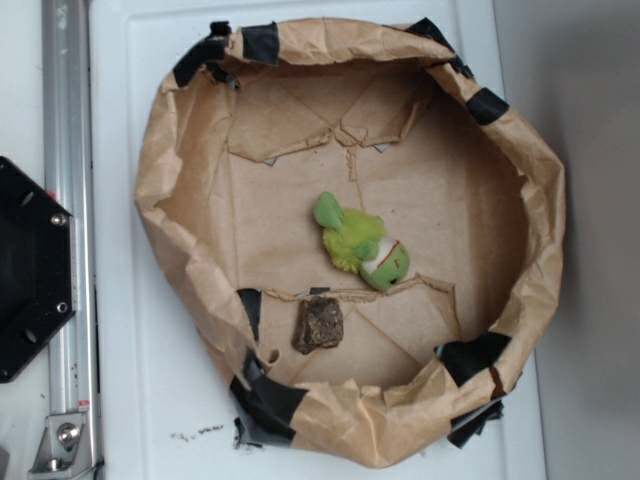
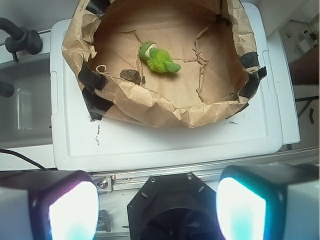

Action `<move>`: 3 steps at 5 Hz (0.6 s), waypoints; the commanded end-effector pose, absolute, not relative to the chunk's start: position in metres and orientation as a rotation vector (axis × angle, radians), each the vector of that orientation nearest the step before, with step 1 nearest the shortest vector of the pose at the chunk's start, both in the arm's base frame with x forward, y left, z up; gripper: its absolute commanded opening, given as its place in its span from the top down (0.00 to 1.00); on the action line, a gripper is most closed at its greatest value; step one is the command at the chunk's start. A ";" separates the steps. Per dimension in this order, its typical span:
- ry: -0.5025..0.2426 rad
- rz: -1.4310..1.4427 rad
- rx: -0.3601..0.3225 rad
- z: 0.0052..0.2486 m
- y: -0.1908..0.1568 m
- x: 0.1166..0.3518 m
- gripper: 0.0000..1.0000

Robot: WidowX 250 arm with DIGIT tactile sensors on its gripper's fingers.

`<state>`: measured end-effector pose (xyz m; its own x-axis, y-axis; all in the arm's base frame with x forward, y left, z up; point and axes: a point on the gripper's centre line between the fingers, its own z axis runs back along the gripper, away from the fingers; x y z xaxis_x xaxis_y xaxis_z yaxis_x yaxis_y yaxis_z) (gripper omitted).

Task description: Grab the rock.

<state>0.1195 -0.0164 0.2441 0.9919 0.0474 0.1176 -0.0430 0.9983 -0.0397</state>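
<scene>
The rock (image 1: 318, 326) is a small dark brown blocky chunk lying on the brown paper floor of the paper-lined bin (image 1: 180, 210), near its front-left wall. In the wrist view the rock (image 2: 130, 75) sits close to the bin's near-left wall, partly behind the crumpled rim. A fuzzy lime-green plush toy (image 1: 358, 243) lies in the middle of the bin, a short way from the rock. My gripper (image 2: 157, 207) is open, its two glowing pads wide apart with nothing between them, held well back from the bin over the robot's black base. The exterior view does not show the gripper.
The bin stands on a white board (image 1: 120, 300) and has high crumpled paper walls patched with black tape (image 1: 265, 400). A metal rail (image 1: 68, 200) and the black robot base (image 1: 30, 270) lie to the left. Dark crumbs (image 1: 195, 433) dot the board.
</scene>
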 end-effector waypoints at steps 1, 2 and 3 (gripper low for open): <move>-0.119 0.045 -0.037 0.244 -0.016 0.120 0.00; -0.195 0.212 -0.026 0.223 -0.006 0.170 0.00; -0.211 0.390 -0.063 0.203 -0.004 0.217 0.00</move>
